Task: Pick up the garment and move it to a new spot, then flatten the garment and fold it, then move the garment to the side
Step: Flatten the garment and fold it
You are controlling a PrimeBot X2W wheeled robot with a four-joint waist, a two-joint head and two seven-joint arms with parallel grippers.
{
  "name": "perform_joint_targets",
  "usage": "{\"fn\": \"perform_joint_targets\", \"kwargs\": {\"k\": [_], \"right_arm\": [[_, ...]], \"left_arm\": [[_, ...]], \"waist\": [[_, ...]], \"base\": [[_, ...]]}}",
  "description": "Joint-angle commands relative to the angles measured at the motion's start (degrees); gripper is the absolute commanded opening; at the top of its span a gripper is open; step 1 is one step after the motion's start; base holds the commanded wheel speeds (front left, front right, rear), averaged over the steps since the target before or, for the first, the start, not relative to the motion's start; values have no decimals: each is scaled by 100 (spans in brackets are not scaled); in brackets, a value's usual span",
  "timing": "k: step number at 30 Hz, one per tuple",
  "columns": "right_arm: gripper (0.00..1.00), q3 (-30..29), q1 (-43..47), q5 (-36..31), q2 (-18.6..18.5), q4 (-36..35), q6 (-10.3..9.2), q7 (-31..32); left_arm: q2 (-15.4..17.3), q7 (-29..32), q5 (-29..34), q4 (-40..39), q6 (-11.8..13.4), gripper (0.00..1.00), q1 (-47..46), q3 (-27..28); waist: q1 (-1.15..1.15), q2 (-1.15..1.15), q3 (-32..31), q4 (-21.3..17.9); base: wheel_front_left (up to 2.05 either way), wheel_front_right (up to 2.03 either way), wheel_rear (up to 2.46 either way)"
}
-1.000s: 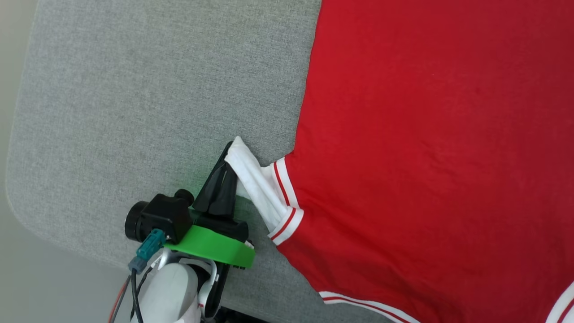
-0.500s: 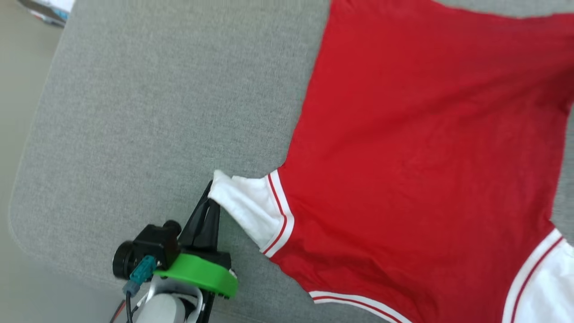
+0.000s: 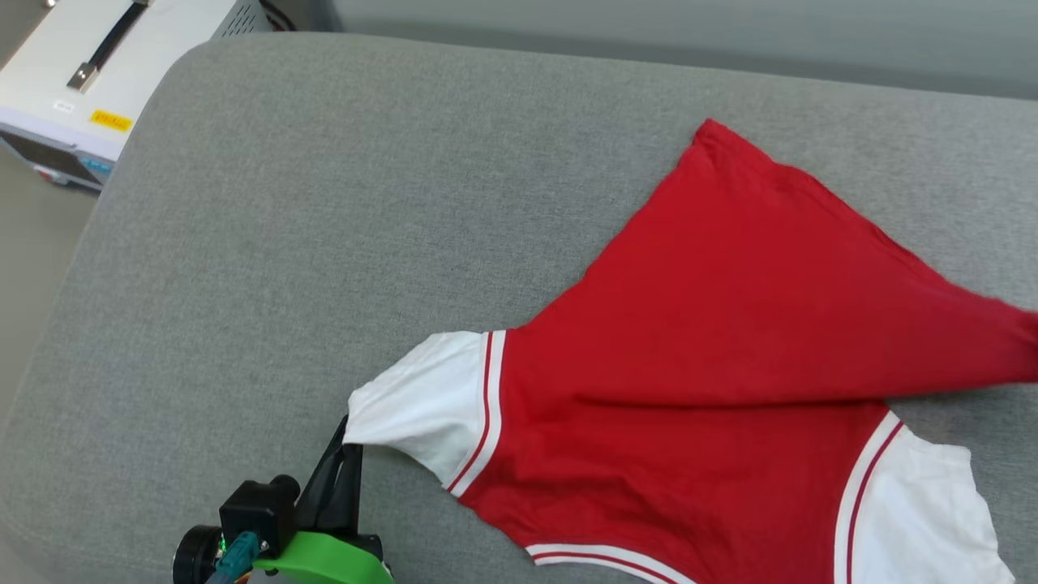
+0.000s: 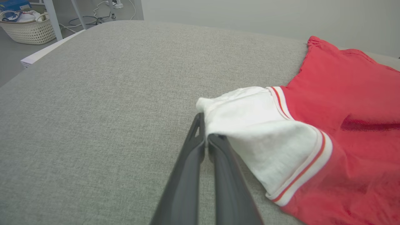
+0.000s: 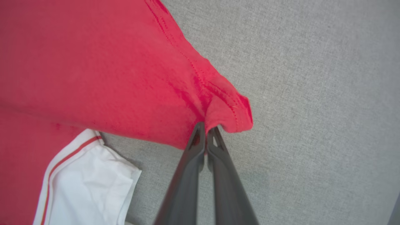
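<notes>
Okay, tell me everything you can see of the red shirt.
The garment is a red knit shirt with white short sleeves and red-and-white striped trim, lying plain side up on the grey cushion. The left gripper pinches one sleeve's edge; the right gripper pinches a red hem corner, folded over the body.

the garment [image 3: 714, 341] lies on the right half of the padded surface [image 3: 284, 243], left gripper [image 3: 349, 434] at its near-left sleeve [image 3: 413, 410], right gripper [image 5: 206, 128] at its right corner; a box [image 3: 97, 73] stands far left.

Garment [image 3: 714, 324] matt cloth; cushion [image 3: 324, 203] rough woven fabric.
</notes>
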Motion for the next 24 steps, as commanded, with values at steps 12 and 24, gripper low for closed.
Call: {"fn": "perform_joint_targets", "kwargs": {"k": [12,24], "right_arm": [[0,-487,2478,-112,800,-207,-2,58],[100,-870,2671,-375,1285,-235,-2,-327]], "left_arm": [[121,78,-112,-68,145,0,353,58],[224,172,-159,-117,167,0,407,30]], "waist": [[0,0,-630,-559],[0,0,-704,-583]], "base": [[0,0,0],[0,0,0]]}}
